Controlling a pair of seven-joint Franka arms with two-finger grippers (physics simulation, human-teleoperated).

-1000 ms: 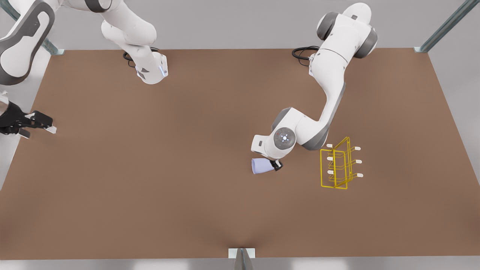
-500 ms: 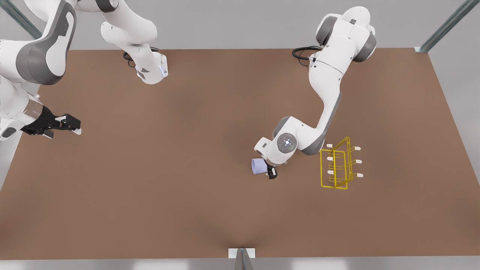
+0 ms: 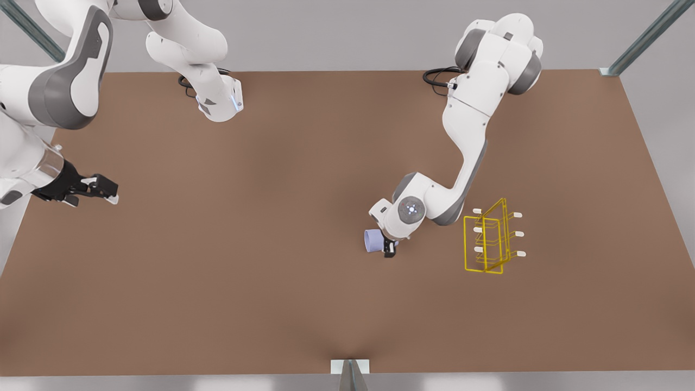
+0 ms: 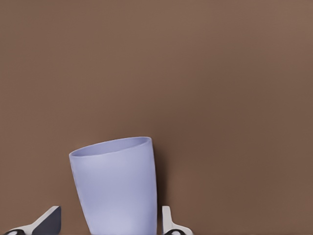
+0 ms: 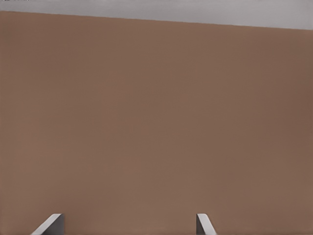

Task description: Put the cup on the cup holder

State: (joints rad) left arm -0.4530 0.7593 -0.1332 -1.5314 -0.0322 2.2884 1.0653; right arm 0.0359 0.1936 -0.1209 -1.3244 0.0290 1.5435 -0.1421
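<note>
The lavender-blue cup (image 3: pixel 372 240) lies on its side on the brown table, rim toward the front view's left. My left gripper (image 3: pixel 389 250) is down over its narrow end. In the left wrist view the cup (image 4: pixel 115 191) sits between the fingers of the left gripper (image 4: pixel 112 215), which is open: one fingertip (image 4: pixel 167 220) is close against the cup and the other (image 4: pixel 49 221) stands clear of it. The yellow wire cup holder (image 3: pixel 465 244) with white-tipped pegs stands to the front view's right of the cup. My right gripper (image 3: pixel 106 190) waits open at the front view's left edge, and its wrist view (image 5: pixel 129 220) has nothing between the fingers.
The brown table (image 3: pixel 271 217) stretches bare between the two arms. The holder's pegs (image 3: pixel 478 230) stick out to both sides, left and right, and the left arm's elbow hangs just above and beside the rack. A metal bracket (image 3: pixel 350 368) sits at the table's near edge.
The left arm has dropped lower and turned its wrist, bringing the fingers around the cup's narrow end. The right gripper has moved in from the table's edge toward the front view's right.
</note>
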